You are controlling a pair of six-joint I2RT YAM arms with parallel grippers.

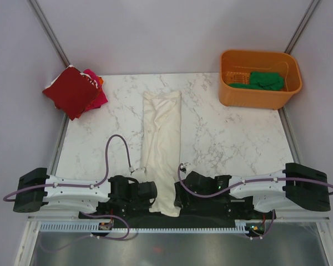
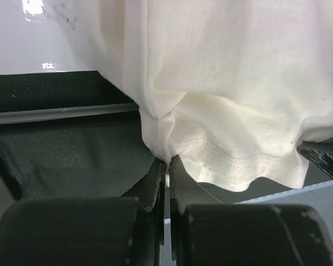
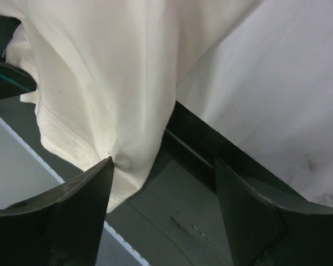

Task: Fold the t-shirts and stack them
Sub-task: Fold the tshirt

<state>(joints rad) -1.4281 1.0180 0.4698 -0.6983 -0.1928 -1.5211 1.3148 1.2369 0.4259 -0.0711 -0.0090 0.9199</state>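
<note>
Starting with the top view, the cream-white t-shirt (image 1: 162, 144) was seen folded into a long narrow strip in the middle of the table (image 1: 227, 138). It ran from 12 o'clock to 6 o'clock, and its near end hung over the table edge between the two arms. The left gripper (image 1: 151, 191) was placed at the 9 o'clock side of that end and the right gripper (image 1: 181, 195) at the 3 o'clock side. A dark red t-shirt (image 1: 71, 91) was laid on a magenta-pink t-shirt (image 1: 99, 97) at 10 o'clock. A green t-shirt (image 1: 265, 80) was kept in the orange tub (image 1: 255, 97) at 2 o'clock.

In the left wrist view, the fingers (image 2: 152, 183) were pressed together, and one corner of the hem (image 2: 233, 163) was pinched between their tips.

In the right wrist view, the jaws were spread wide. The other hem corner was touched by the finger (image 3: 89, 194) at 9 o'clock, but nothing was clamped.

The step in hand was judged to be the end-to-end fold of the cream strip. For the next move, the right jaws would need to be closed on their corner. Both corners could then be lifted together and carried toward 12 o'clock, kept level against twisting.
</note>
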